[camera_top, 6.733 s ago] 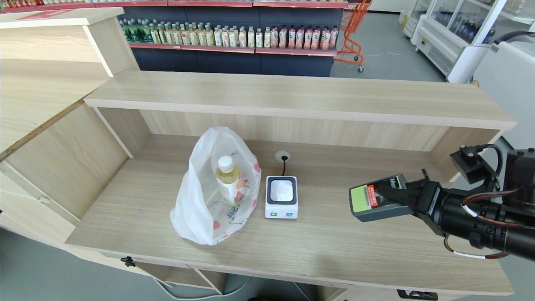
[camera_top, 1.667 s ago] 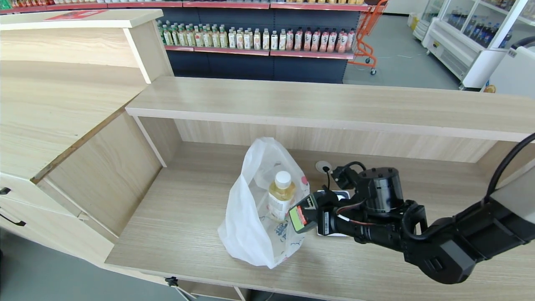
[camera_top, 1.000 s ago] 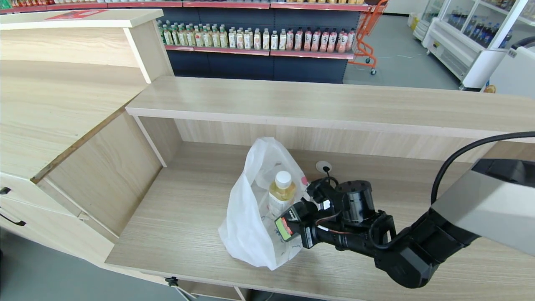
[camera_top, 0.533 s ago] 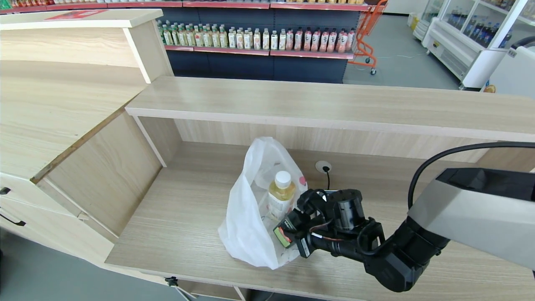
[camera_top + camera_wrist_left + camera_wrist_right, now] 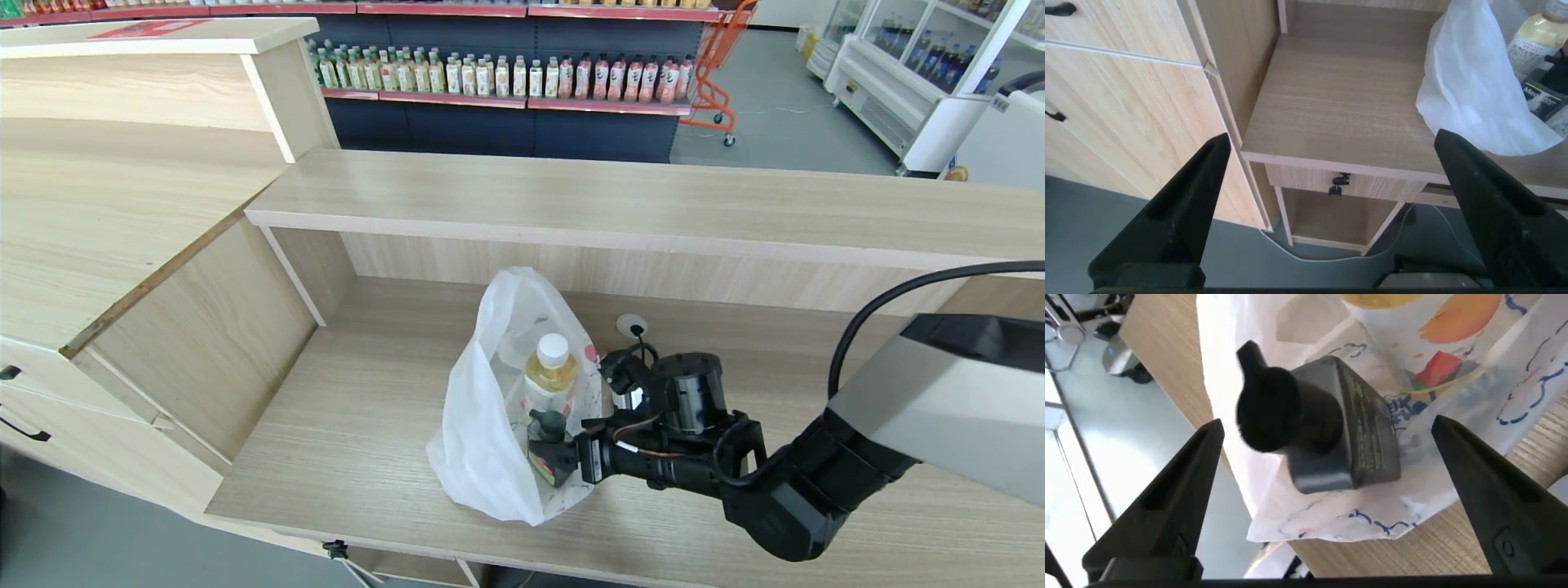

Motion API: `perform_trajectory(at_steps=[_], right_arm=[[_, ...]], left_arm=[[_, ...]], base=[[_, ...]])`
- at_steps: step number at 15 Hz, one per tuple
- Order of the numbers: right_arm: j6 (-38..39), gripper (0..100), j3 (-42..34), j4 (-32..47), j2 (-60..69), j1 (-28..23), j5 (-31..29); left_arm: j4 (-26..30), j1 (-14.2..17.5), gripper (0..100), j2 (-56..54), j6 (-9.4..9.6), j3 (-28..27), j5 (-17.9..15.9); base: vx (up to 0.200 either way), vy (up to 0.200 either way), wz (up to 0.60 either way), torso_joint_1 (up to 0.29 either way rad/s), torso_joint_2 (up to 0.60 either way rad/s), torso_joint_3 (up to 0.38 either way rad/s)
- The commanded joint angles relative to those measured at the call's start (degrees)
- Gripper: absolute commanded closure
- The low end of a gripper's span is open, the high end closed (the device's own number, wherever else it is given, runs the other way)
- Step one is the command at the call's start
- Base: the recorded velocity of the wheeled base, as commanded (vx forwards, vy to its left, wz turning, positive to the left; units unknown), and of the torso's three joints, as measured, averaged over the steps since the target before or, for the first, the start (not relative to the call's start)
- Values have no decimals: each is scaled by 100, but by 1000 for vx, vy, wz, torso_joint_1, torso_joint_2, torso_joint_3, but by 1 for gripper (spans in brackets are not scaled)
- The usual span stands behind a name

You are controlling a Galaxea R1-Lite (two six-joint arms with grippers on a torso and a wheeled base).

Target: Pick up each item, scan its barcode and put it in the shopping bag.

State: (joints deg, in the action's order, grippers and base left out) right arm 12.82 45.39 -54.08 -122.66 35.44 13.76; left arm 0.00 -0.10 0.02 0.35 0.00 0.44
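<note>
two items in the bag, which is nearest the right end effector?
The dark grey pump bottle, sitting between the fingers of the open right end effector. The white-capped bottle of yellow drink stands upright farther back in the white plastic bag.

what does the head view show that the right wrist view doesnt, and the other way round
Head only: drink shelves, orange cart, cable hole. Right wrist closer up: the right pincer open, its fingers spread clear of the pump bottle. Both: bag, bottle, and the pump bottle lying in the bag beside the bottle.
</note>
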Motion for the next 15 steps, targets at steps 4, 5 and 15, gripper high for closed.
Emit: perform_trajectory(at_steps=[4, 5, 15], right_arm=[[537, 0, -821, 354, 1508, -292, 153], [467, 0, -1111, 802, 2168, -424, 162], [-1159, 0, -4539, 3140, 9049, -3052, -1341]], left_arm=[[0, 1, 0, -2, 0, 0, 0], [0, 1, 0, -2, 0, 0, 0], [0, 1, 0, -2, 0, 0, 9]], base=[[0, 0, 0, 0, 0, 0], [0, 0, 0, 0, 0, 0], [0, 0, 0, 0, 0, 0]])
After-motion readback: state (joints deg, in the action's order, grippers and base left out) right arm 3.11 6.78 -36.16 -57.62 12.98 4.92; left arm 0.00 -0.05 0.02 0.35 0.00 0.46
